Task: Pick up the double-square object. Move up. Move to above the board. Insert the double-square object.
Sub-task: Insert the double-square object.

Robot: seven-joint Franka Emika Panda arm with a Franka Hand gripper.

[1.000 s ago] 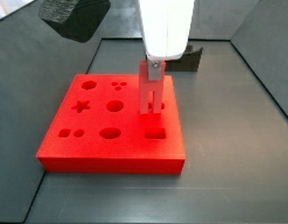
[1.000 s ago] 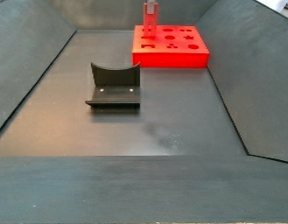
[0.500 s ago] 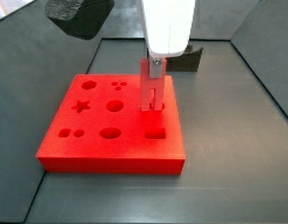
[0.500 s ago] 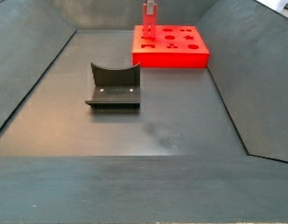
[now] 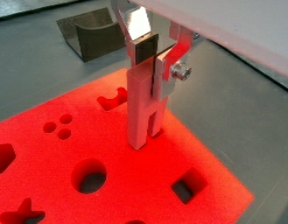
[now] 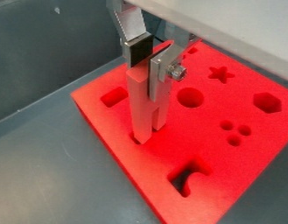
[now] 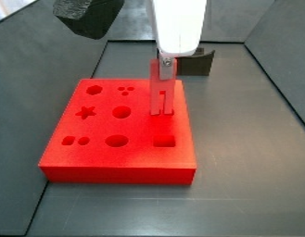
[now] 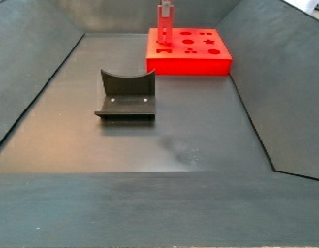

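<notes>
The board (image 7: 99, 130) is a bright-red slab with shaped holes, seen in both side views (image 8: 201, 58) and both wrist views (image 5: 64, 166) (image 6: 228, 157). The double-square object (image 7: 161, 95) stands upright over the board's right-hand middle hole, and its lower end meets the board there. That hole is hidden under it. My gripper (image 7: 163, 65) is shut on the peg's top. In both wrist views the pads press the peg (image 5: 144, 109) (image 6: 146, 109) from two sides, with the gripper (image 5: 152, 63) (image 6: 149, 63) just above. The peg (image 8: 165, 14) shows small at the far end.
The dark fixture (image 8: 125, 95) stands on the grey floor, well apart from the board. It also shows behind the board (image 7: 198, 62) and in a wrist view (image 5: 94, 35). Sloping grey walls (image 8: 46, 87) enclose the floor. A dark camera body (image 7: 86, 17) hangs overhead.
The gripper and the peg have shifted slightly toward the board's far side. The square hole in front of the peg shows fully, as before.
</notes>
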